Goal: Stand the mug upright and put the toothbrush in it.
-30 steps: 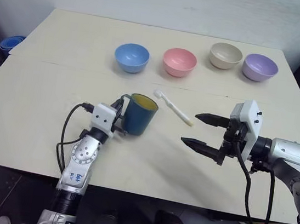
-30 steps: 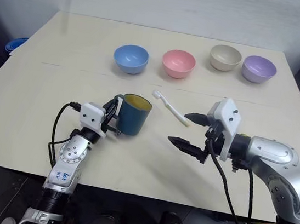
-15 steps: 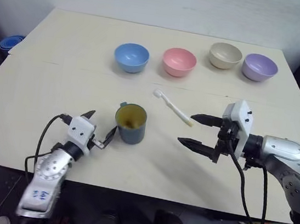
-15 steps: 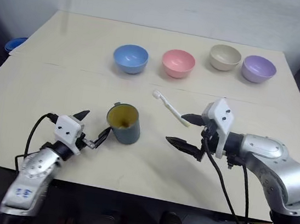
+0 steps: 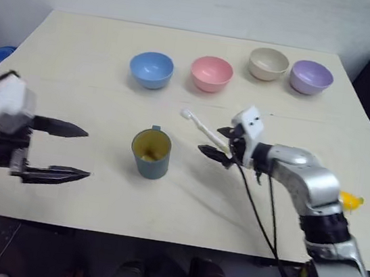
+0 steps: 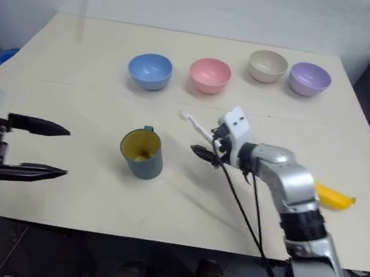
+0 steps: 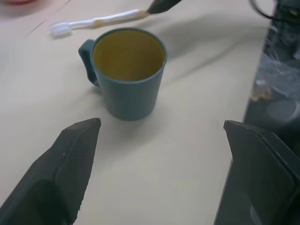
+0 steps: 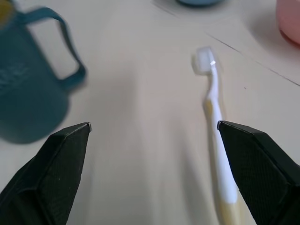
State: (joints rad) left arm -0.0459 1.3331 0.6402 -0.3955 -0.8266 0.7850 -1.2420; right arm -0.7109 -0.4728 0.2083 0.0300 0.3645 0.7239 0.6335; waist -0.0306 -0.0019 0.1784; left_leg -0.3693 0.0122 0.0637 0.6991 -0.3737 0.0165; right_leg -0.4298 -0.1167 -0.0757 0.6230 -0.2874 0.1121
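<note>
**Inspector A:** Status of step 1?

**Inspector B:** Done, by my reading. The mug (image 5: 150, 153) stands upright on the counter (image 5: 78, 70), mouth up, handle turned toward the bowls. Nothing is holding it. The left gripper (image 5: 57, 150) hangs well off to the mug's left, jaws spread wide and empty.

**Inspector A:** And step 2?

**Inspector B:** Not yet done. The toothbrush (image 5: 203, 131) lies flat on the counter just to the right of the mug and a little behind it, bristle head pointing toward the bowls. The right gripper (image 5: 220, 142) sits at the handle end, jaws wide, 1 finger to each side of the brush line as seen from the right wrist. Whether a fingertip touches the handle, I cannot tell. What remains: close on the handle, lift, carry over the mug mouth, drop it in.

**Inspector A:** Surroundings and obstructions?

**Inspector B:** 4 bowls in a row at the back: blue bowl (image 5: 151, 70), pink bowl (image 5: 211, 74), cream bowl (image 5: 268, 63), purple bowl (image 5: 311, 77). All well apart from the work. A banana (image 6: 333, 196) lies beyond the right arm. Path from brush to mug is open; the flat-lying slim handle is the likely difficulty.
</note>
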